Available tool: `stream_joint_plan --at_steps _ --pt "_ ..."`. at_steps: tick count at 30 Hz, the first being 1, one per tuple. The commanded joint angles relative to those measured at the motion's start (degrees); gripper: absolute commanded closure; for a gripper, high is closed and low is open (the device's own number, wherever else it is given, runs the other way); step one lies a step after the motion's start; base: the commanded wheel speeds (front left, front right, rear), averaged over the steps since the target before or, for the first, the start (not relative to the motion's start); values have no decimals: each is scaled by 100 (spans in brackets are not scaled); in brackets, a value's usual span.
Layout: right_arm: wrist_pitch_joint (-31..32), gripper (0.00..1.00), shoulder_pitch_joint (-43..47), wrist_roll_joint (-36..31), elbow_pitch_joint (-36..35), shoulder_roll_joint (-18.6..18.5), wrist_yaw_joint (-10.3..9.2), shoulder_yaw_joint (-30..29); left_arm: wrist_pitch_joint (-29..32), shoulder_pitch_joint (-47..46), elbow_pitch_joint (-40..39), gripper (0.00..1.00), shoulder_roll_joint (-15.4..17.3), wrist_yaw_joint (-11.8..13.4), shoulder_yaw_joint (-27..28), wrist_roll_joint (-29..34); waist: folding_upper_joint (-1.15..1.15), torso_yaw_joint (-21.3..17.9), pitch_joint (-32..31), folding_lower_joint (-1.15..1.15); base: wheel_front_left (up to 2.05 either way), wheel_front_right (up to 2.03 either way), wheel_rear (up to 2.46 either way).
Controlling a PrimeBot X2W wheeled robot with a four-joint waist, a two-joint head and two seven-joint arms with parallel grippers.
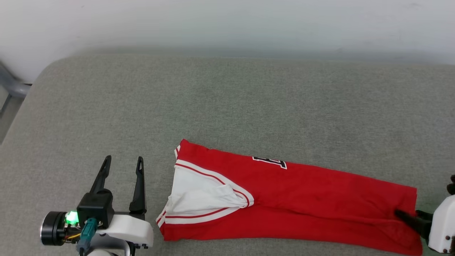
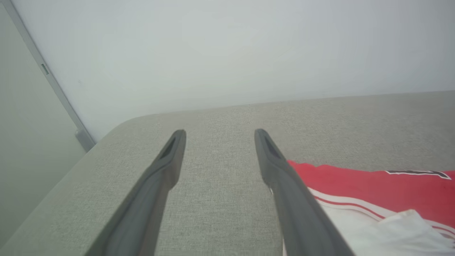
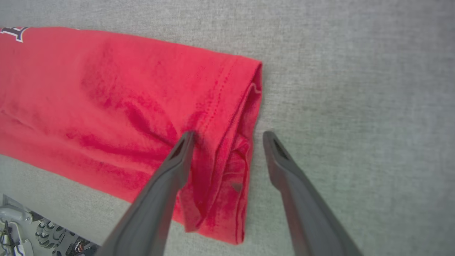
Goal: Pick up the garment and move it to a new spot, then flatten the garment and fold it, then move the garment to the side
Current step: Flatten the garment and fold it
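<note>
The garment, red with a white sleeve and striped trim, lies folded into a long band across the near part of the grey cushioned surface. My left gripper stands open just left of the sleeve end, nothing between its fingers. In the left wrist view the garment sits to the right of the right finger. My right gripper is open over the garment's hem end. One finger is above the red fabric, the other above bare surface. One of its fingers shows dark over the hem corner.
A pale wall runs along the far side of the surface. The surface's rounded corner and left edge are at the left, with a grey metal bar beyond. Parts of my base show below the near edge.
</note>
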Motion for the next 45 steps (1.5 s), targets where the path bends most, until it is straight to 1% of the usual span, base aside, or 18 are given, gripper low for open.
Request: stream_joint_plan --at_steps 1,2,3,8,12,15,18,19,20,21,25,32,38,42,45 --pt "1 0 -85 32 65 84 -5 51 -13 96 -30 0 -114 -51 153 160 0 76 73 0 0 0 0" --pt "1 0 -85 32 65 84 -5 51 -13 96 -30 0 -114 -51 153 160 0 76 73 0 0 0 0" --pt "5 0 -105 25 118 121 -5 92 -13 144 -39 0 -195 -102 253 260 0 101 97 0 0 0 0" --pt "-47 0 -158 94 319 433 -3 408 -12 360 65 0 -641 -430 574 740 0 192 191 0 0 0 0" --pt "-166 0 -191 221 245 610 14 727 -13 469 114 0 -1016 -653 822 1099 0 221 214 0 0 0 0" --pt "-291 0 -217 283 188 642 29 919 -13 575 132 0 -1251 -806 1025 1322 0 226 200 0 0 0 0" --pt "-454 0 -242 245 167 599 29 1110 -13 663 127 0 -1431 -941 1215 1539 0 228 186 0 0 0 0" --pt "-521 5 -251 218 149 581 29 1179 -13 694 128 0 -1469 -987 1268 1604 0 227 180 0 0 0 0" --pt "-608 70 -252 200 170 554 29 1206 -13 723 123 0 -1514 -1014 1324 1668 0 224 173 0 0 0 0" --pt "-660 100 -257 199 198 539 28 1239 -13 748 113 0 -1563 -1048 1382 1727 0 221 164 0 0 0 0" --pt "-898 100 -330 229 322 355 -3 1261 -13 843 89 0 -1675 -1191 1555 1929 0 196 94 0 0 0 0" --pt "-1195 100 -437 413 498 -89 -8 1079 -13 989 56 0 -1829 -1391 1775 2161 0 148 -68 0 0 0 0" --pt "-1298 100 -392 513 830 -436 -8 878 -13 1077 43 0 -1907 -1522 1842 2318 0 134 -190 0 0 0 0" --pt "-1335 100 -320 461 1123 -611 -8 766 -13 1115 63 0 -1942 -1596 1865 2390 0 109 -257 0 0 0 0" --pt "-1328 100 -281 477 1211 -661 -7 712 -13 1171 89 0 -1951 -1633 1877 2423 0 84 -320 0 0 0 0"
